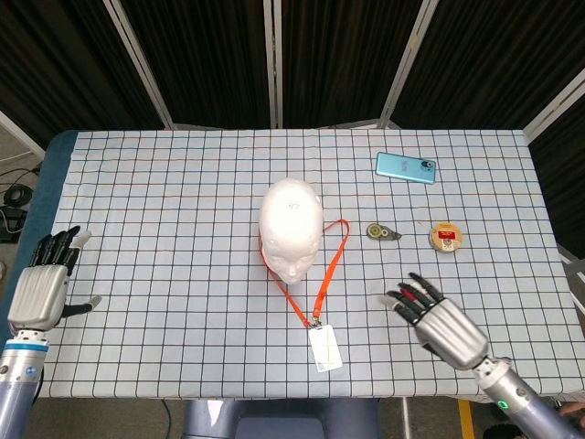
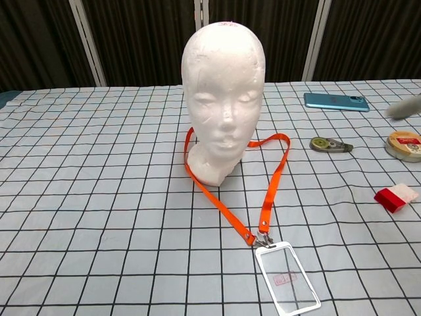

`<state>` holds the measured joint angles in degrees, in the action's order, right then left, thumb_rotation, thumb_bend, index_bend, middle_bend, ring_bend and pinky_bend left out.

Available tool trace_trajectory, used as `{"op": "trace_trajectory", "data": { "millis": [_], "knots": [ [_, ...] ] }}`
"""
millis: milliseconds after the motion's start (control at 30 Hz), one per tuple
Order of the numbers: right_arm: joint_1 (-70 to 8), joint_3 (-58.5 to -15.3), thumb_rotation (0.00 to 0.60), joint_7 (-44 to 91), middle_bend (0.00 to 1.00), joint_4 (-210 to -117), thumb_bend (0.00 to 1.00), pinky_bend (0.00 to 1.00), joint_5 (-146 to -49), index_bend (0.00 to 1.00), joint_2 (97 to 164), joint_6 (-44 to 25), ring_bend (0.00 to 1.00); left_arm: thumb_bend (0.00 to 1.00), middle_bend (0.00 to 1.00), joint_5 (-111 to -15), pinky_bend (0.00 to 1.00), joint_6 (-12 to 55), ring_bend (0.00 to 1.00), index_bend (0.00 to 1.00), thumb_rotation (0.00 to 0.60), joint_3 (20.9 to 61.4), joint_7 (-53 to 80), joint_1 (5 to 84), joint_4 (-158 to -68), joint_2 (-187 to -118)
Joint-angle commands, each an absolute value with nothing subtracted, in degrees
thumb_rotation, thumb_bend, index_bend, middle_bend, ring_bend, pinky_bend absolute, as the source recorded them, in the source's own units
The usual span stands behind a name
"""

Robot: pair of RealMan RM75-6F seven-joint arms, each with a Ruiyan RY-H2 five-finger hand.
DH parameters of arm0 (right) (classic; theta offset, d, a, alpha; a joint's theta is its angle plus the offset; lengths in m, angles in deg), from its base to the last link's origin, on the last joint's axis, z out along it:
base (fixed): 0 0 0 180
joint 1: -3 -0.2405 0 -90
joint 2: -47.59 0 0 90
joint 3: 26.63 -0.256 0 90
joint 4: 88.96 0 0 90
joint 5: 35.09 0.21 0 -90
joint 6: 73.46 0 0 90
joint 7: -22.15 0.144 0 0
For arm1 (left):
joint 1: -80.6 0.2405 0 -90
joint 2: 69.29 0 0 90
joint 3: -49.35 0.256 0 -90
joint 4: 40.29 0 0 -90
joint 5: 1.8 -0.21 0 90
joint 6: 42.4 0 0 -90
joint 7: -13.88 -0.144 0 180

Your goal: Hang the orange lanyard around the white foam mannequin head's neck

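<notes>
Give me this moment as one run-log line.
lanyard: around mannequin head neck, badge holder flat on table | right hand: open, raised, holds nothing | left hand: open at table edge

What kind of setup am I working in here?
Likely a staged lab or data-collection bench: a table under a checked cloth, black curtain panels behind it, and unrelated props laid out, such as a foam head, phone and tape roll.

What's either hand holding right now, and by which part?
Nothing. The right hand and the left hand are both open, clear of the lanyard.
</notes>
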<state>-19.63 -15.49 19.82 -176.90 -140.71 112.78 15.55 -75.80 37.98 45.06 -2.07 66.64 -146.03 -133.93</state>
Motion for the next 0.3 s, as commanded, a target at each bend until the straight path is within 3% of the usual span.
{"op": "trace_trajectory", "data": {
  "millis": [33, 100, 300],
  "knots": [
    [-11.52, -19.90, 0.600, 20.41, 0.01, -169.52, 0.16, 0.00, -133.80, 0.04, 114.76, 23.57, 0.00, 0.00, 0.00, -77.23, 0.00, 39.50, 0.00, 0.00, 0.600, 45.79, -2.09, 67.75, -145.07, -134.19],
    [-9.70, -20.91, 0.600, 19.98, 0.00, -169.28, 0.02, 0.00, -130.21, 0.00, 115.29, 23.34, 0.00, 0.00, 0.00, -78.29, 0.00, 40.18, 0.00, 0.00, 0.600, 46.20, -1.25, 68.34, -144.17, -134.42],
    [-7.14, -22.66, 0.600, 20.32, 0.00, -172.48, 0.00, 0.00, -124.49, 0.00, 115.28, 21.03, 0.00, 0.00, 0.00, -80.66, 0.00, 41.09, 0.00, 0.00, 0.600, 47.03, 1.93, 69.60, -141.76, -134.39]
  ]
}}
